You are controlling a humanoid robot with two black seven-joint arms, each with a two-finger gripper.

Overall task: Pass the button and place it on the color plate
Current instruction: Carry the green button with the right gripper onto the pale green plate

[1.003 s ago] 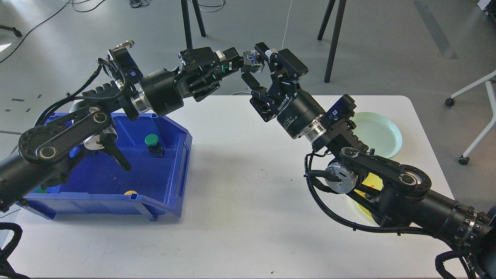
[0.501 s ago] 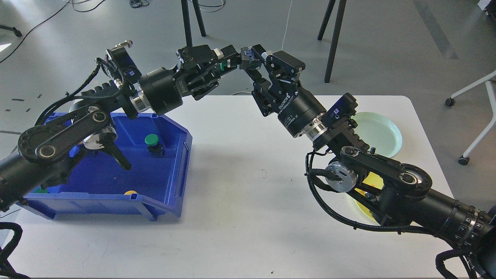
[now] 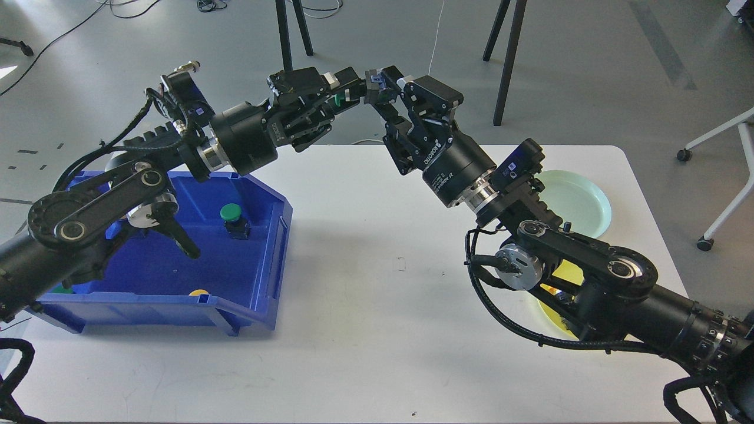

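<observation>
A button with a green cap (image 3: 338, 100) and a dark body is held in the air above the table's far edge, between my two grippers. My left gripper (image 3: 346, 93) comes in from the left and is shut on the cap end. My right gripper (image 3: 377, 94) comes up from the right, and its fingers are closed on the button's body end. A pale green plate (image 3: 583, 200) lies at the table's far right. A yellow plate (image 3: 551, 306) lies nearer me, mostly hidden under my right arm.
A blue bin (image 3: 262, 277) stands on the left of the white table (image 3: 365, 330). It holds another green button (image 3: 231, 213) and a yellow one (image 3: 198, 292) at its front wall. Stand legs and a chair are on the floor beyond the table.
My right gripper, open a second ago, has closed on the button's body. My left gripper has stayed in place, still holding the button.
</observation>
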